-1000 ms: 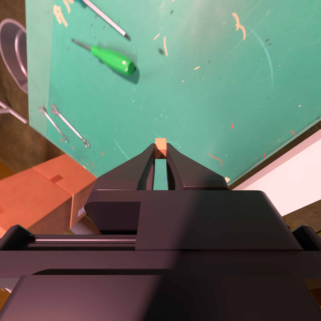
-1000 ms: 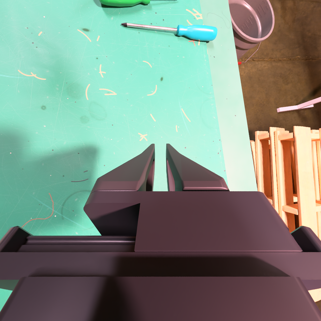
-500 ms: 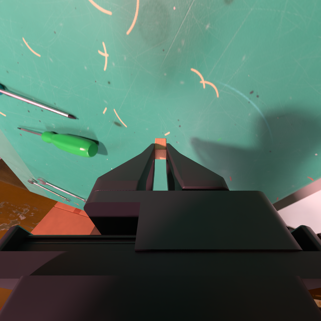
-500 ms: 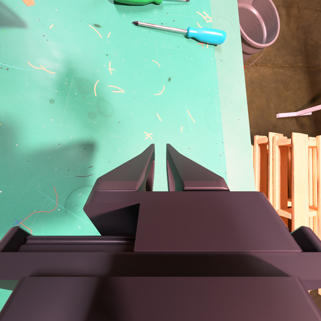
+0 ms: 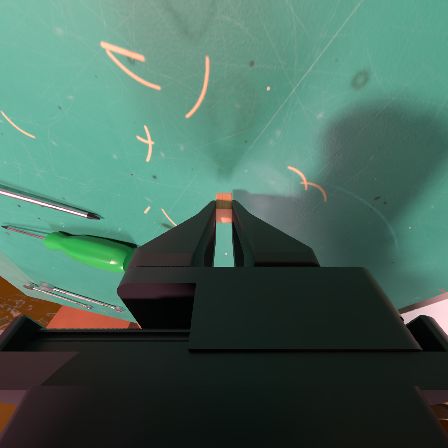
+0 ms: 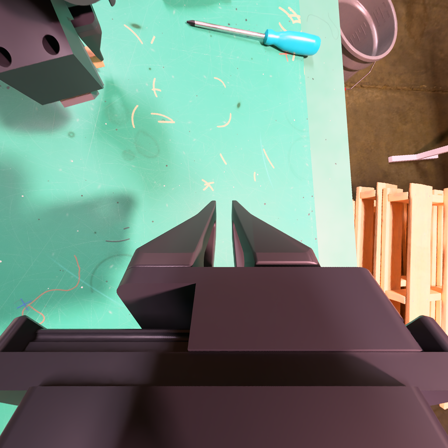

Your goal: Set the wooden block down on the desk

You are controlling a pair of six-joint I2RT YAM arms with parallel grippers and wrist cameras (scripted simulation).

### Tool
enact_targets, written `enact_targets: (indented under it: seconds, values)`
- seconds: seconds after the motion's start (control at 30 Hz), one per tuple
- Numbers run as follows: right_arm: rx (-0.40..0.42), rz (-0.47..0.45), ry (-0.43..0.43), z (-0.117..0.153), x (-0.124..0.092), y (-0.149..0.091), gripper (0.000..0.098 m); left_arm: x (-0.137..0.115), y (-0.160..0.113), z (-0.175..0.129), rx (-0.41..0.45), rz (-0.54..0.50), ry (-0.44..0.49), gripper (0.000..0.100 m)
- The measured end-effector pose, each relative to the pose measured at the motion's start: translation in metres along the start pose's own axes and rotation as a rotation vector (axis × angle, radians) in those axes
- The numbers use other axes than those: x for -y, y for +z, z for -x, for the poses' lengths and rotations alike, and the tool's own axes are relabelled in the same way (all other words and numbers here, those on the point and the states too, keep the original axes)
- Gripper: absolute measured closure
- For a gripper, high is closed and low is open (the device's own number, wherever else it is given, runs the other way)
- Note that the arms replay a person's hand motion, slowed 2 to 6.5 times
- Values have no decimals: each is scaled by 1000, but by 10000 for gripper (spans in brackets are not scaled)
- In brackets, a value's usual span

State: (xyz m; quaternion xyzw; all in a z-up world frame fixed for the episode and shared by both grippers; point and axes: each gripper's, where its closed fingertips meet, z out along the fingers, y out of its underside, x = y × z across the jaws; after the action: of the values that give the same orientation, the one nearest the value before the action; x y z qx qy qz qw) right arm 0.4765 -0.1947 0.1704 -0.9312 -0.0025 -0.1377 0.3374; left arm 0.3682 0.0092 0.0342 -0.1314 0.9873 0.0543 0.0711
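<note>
A small wooden block (image 5: pixel 224 206) is pinched between the tips of my left gripper (image 5: pixel 224 208), which is shut on it. It hangs close over the green desk (image 5: pixel 278 101), with its shadow just to its right. I cannot tell whether it touches the surface. The right wrist view shows the left gripper (image 6: pixel 95 54) at the top left, with the block (image 6: pixel 99 63) poking out below it. My right gripper (image 6: pixel 224 203) hovers over the desk (image 6: pixel 194 150) near its right edge. Its jaws stand a narrow gap apart with nothing between them.
A green screwdriver (image 5: pixel 92 252), a bare screwdriver shaft (image 5: pixel 53 206) and two wrenches (image 5: pixel 72 297) lie left of the left gripper. A blue screwdriver (image 6: pixel 291 41) lies far right. Off the desk are a grey bucket (image 6: pixel 368 31), wooden pallets (image 6: pixel 400 242) and an orange box (image 5: pixel 92 320).
My left gripper has carried the block inward over the desk and lower toward the surface, and it now shows in the right wrist view. The right gripper has drifted only slightly.
</note>
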Motion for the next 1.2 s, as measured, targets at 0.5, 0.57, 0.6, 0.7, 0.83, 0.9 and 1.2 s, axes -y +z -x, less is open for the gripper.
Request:
enact_targets:
  seconds: [0.5, 0.57, 0.6, 0.7, 0.83, 0.9, 1.2]
  values:
    - [-1, 29, 3, -2, -7, 3, 871, 20, 18, 7, -17, 12, 9, 895]
    - [-1, 31, 2, -2, -7, 3, 871, 22, 17, 7, -21, 8, 8, 895]
    - [0, 31, 2, -2, -7, 4, 871, 23, 17, 7, -24, 2, 7, 895]
    - [3, 32, 2, -2, -7, 4, 871, 26, 15, 6, -35, -14, 5, 895]
    - [7, 36, 2, -1, -7, 6, 871, 28, 16, 7, -36, -27, 3, 895]
    - [9, 39, 1, -1, -8, 7, 871, 28, 17, 7, -32, -30, 4, 895]
    - [17, 52, 1, 0, -9, 10, 872, 32, 10, 7, -38, -106, -27, 861]
